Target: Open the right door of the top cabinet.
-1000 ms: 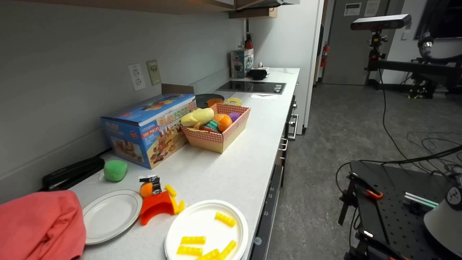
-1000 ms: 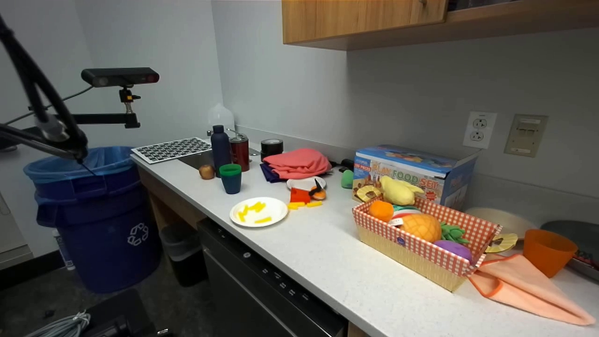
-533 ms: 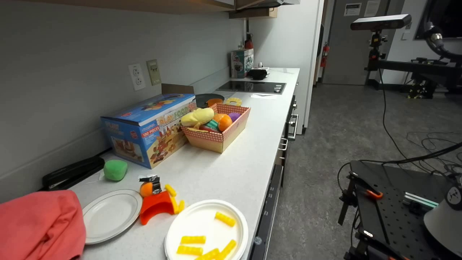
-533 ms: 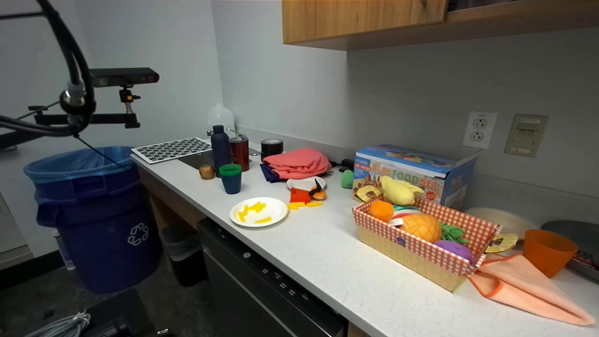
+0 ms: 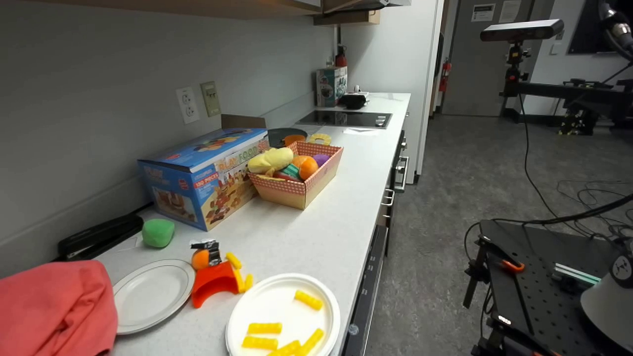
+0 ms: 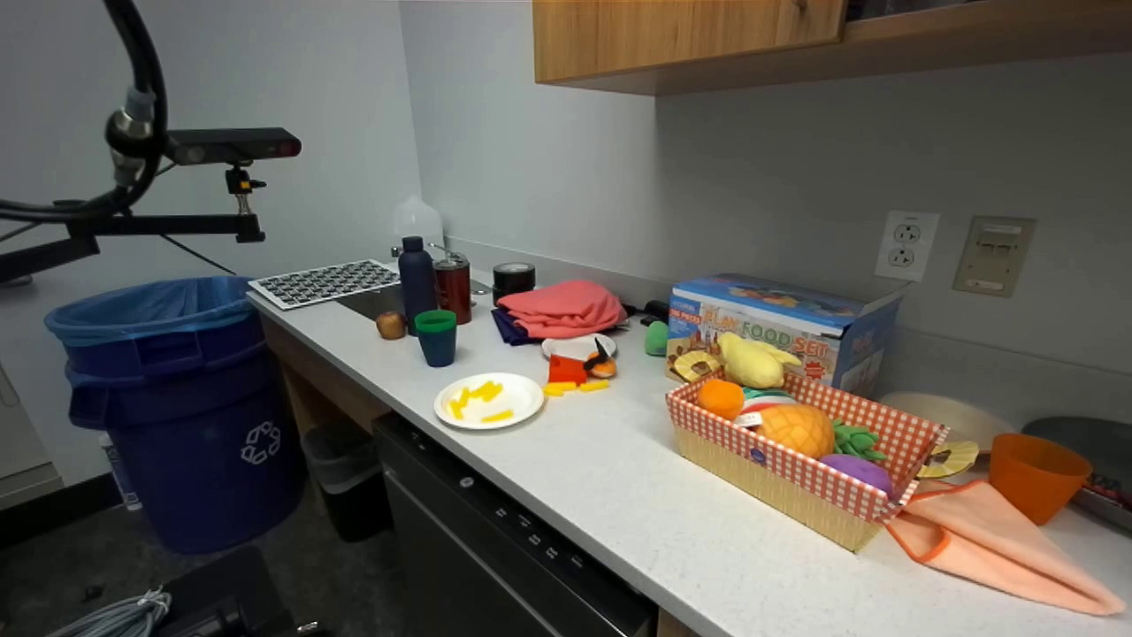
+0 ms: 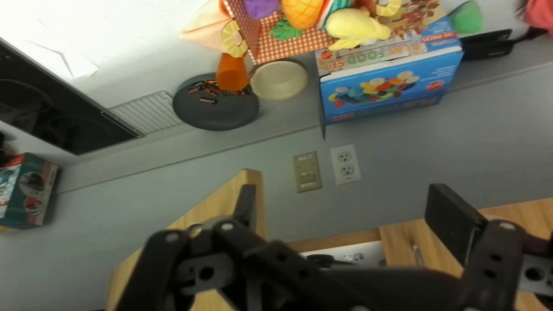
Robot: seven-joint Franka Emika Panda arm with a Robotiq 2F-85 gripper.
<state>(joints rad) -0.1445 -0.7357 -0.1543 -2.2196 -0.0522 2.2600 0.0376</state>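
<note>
The top cabinet [image 6: 955, 40] shows its tan lower part in both exterior views [image 5: 163, 7]. Its left door [image 6: 681, 35] is closed, and the bay beside it stands open. In the wrist view, which is upside down, a tan door panel [image 7: 220, 203] at left stands swung outward. I take it as the right door. The left door also shows there [image 7: 399, 235], with a metal handle [image 7: 417, 255]. My gripper [image 7: 343, 190] is open and holds nothing. Its left finger overlaps the open panel's edge; I cannot tell if it touches. The gripper is outside both exterior views.
Below is a white counter [image 6: 610, 504] with a basket [image 6: 752, 487] of toy food, a blue box [image 6: 761, 310], a plate [image 6: 451, 416] and a bottle [image 6: 417, 283]. The robot base [image 5: 613, 306] stands at right. A camera on a stand [image 5: 521, 30] is near the arm's cable [image 5: 620, 32].
The arm's cable and its connector have moved up, and rightward in one exterior picture. The visible cabinet parts and the counter objects have not moved.
</note>
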